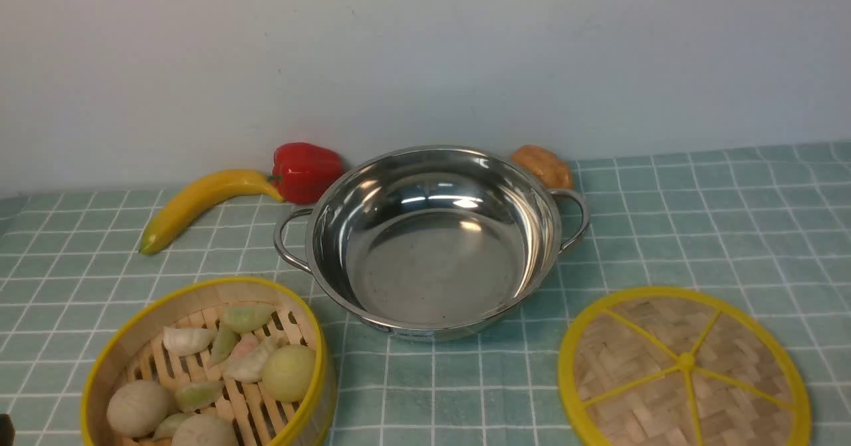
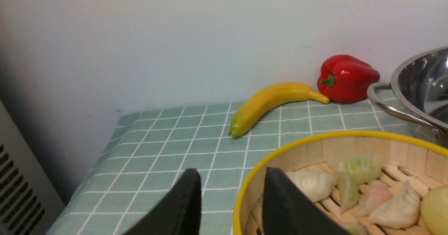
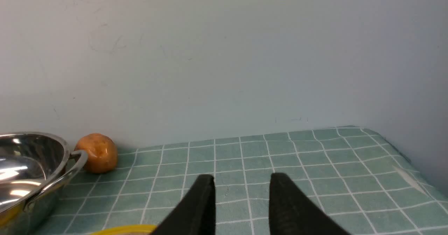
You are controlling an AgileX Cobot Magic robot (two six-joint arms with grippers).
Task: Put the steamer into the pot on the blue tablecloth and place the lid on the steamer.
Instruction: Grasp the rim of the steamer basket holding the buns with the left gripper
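Slatted bamboo steamer (image 1: 199, 298), woven lid (image 1: 685, 363), shiny pot (image 1: 432, 260); left pincer (image 2: 232, 173), right pincer (image 3: 242, 177) agape.

pot (image 1: 532, 233) mouth: open | rear: banana (image 1: 199, 207), pepper (image 1: 304, 172) hug wall (image 1: 425, 54) | cloth (image 1: 459, 386) btwn steamer (image 1: 199, 298) & lid (image 1: 665, 379): free

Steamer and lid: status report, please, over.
Left gripper open, empty; right gripper open, empty. Steamer, lid on tablecloth; pot empty. Nothing blocking pot.
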